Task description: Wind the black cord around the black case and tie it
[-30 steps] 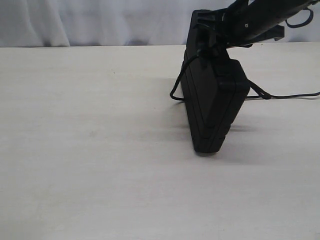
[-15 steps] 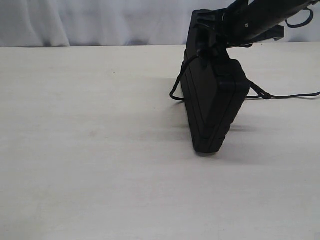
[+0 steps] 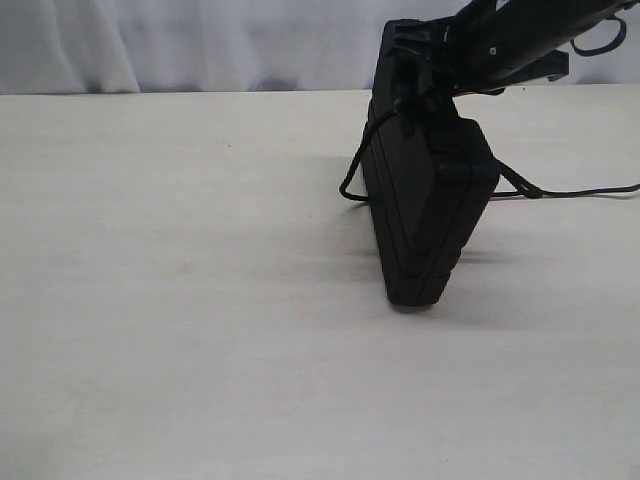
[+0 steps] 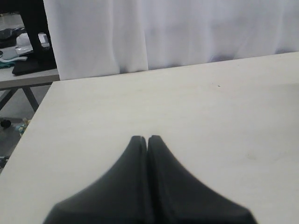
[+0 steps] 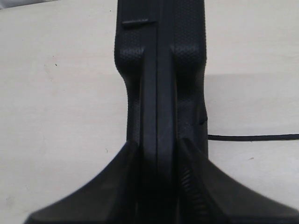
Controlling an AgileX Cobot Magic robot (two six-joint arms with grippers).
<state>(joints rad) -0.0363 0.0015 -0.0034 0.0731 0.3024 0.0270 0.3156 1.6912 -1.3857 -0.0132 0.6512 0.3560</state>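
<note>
From the exterior view I see the black case (image 3: 425,215) standing on edge on the surface (image 3: 180,300), with the black cord (image 3: 520,185) trailing off both sides. Both it and my right wrist view show the right hand (image 5: 159,145) clamping the case's top edge. The left wrist view shows the left hand (image 4: 147,140) closed and empty.

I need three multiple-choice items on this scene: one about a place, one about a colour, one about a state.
1. In the exterior view, the cord leaves the picture at: A) the right edge B) the bottom edge C) the left edge
2. The case is: A) white B) black C) red
3. The left end effector is: A) open B) shut on the cord C) shut, empty
Answers: 1 A, it runs off rightward; 2 B, black all over; 3 C, fingers meet, nothing between.
</note>
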